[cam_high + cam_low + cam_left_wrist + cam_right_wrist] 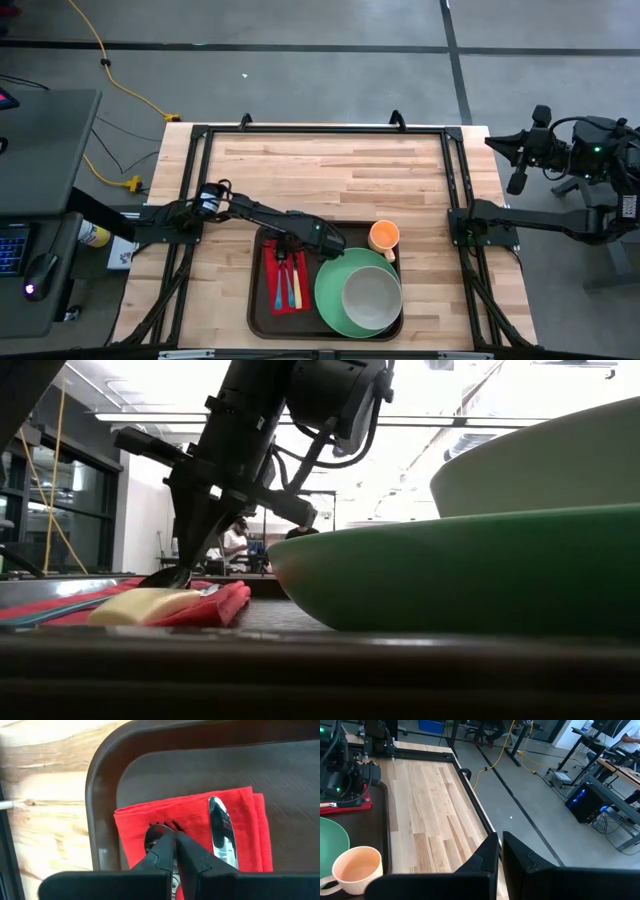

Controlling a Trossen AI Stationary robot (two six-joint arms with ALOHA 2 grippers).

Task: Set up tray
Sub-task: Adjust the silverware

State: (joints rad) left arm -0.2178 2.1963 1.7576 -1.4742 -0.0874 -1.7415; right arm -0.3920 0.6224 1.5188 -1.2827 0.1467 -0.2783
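Wooden table (pixel 330 170), dark brown tray (pixel 258 318)

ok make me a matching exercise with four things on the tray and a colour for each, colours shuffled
Things:
1. napkin
2. plate
3. cup
4. tray

Colours:
a. green
b. dark brown
c. red
d. orange

Pairs: 1-c, 2-a, 3-d, 4-b
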